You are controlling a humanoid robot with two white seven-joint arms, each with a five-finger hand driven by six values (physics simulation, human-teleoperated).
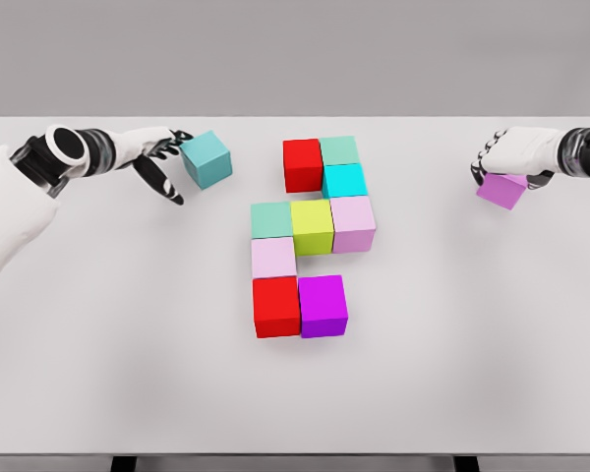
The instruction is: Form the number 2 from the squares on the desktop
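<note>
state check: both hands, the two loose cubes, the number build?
left robot hand: open, fingers beside teal cube
teal cube: on table, tilted, ungrasped
right robot hand: shut on purple cube
purple cube: gripped, at table right
block cluster: nine cubes joined, 2 incomplete

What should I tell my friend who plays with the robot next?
Left hand: fingers spread beside the teal cube; whether they touch it, I cannot tell.
Right hand: curled over the purple cube, far right.
Middle of the white table: nine cubes form most of a 2, from the top red cube down to the magenta cube.
Left: probably add the teal and purple cubes to finish the top and bottom rows.
</note>
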